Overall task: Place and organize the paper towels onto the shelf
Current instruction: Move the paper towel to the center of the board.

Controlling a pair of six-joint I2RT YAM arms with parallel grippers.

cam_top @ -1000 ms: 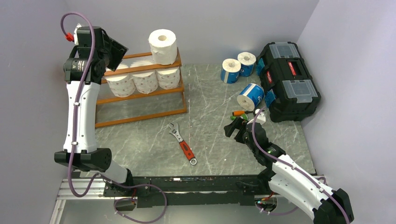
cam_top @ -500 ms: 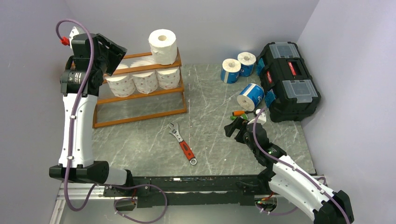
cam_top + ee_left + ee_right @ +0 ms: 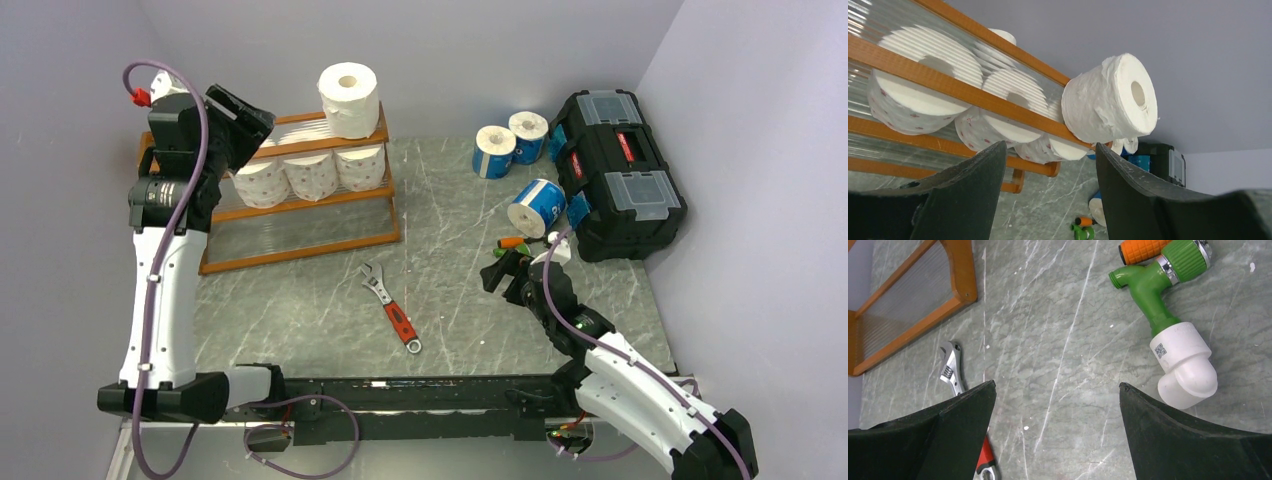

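Grey veined stone tabletop (image 3: 450,230) is carrying the orange-brown slatted wooden shelf (image 3: 300,203) at far left. I'm seeing a fluffy white roll (image 3: 349,98) resting on its top tier, three red-printed rolls (image 3: 310,175) sitting below, and blue-wrapped rolls (image 3: 537,207) lying at far right. I'm holding the left gripper (image 3: 1049,146) and right gripper (image 3: 1057,384) wide, both empty.

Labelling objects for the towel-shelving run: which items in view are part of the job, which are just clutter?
Job: wooden shelf; white roll on its top tier; printed rolls on the middle tier; three blue-wrapped rolls on the table.
Clutter: wrench; black toolbox; green hose fitting.
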